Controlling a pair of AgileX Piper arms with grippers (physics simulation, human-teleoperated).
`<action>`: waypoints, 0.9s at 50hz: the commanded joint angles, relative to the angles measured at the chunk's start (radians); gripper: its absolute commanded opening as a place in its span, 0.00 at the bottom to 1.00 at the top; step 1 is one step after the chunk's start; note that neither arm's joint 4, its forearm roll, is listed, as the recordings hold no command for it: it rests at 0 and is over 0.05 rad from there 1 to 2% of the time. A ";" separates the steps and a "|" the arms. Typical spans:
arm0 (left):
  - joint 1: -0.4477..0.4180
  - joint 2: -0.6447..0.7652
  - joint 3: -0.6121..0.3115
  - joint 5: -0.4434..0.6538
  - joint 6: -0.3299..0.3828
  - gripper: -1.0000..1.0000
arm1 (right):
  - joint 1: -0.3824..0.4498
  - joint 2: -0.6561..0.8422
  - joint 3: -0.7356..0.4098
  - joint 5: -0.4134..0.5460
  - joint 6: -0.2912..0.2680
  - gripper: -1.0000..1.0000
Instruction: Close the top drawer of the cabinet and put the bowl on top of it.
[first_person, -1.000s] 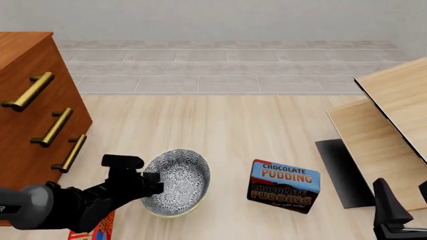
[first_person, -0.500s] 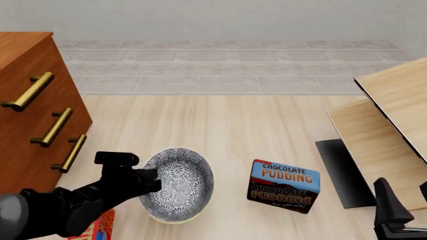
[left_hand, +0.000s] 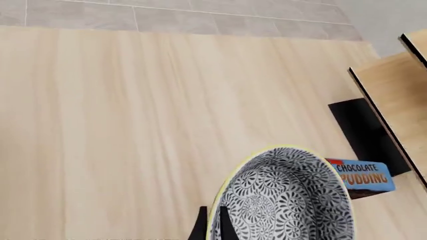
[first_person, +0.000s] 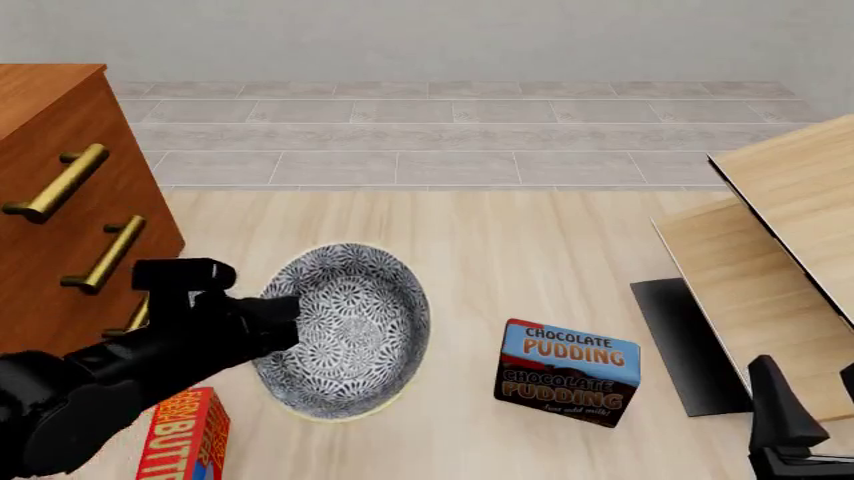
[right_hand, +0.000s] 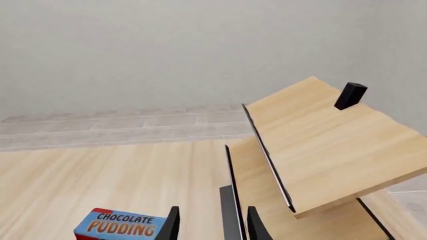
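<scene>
Grey-and-white, the bowl (first_person: 350, 330) now rides higher and further left than it did a second ago: it has come up off the table (first_person: 534, 250), tipped so its patterned inside faces the front camera. The left hand (first_person: 278, 322) pinches its near rim, one finger inside and one outside, as the left wrist view shows at the cream edge (left_hand: 215, 225). Half a second back the bowl sat lower, about as far from the pudding box (first_person: 567, 373) as now, and a red carton (first_person: 184, 438) shows more fully below the arm.

So I judge the lift is done and the carry toward the cabinet (first_person: 60, 230) has begun. The top drawer (first_person: 54, 165) looks flush with the two below it, so closing seems already settled, though the angle leaves some doubt. What remains is raising the bowl above the cabinet's top, which stands clearly higher than the bowl does now, and levelling it before release; the tilt on a one-sided rim grip could let it swing or slip.

The right hand (right_hand: 210, 222) rests low at the right, fingers spread, holding nothing, beside the pale furniture (right_hand: 313, 140).
</scene>
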 joint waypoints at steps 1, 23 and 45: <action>0.017 -0.112 -0.082 0.173 -0.034 0.00 | 0.003 0.000 0.002 -0.002 -0.002 1.00; 0.183 -0.195 -0.317 0.542 0.021 0.00 | 0.015 0.001 0.002 0.003 -0.011 1.00; 0.360 -0.190 -0.575 0.781 -0.094 0.00 | 0.015 0.002 -0.001 0.006 -0.013 1.00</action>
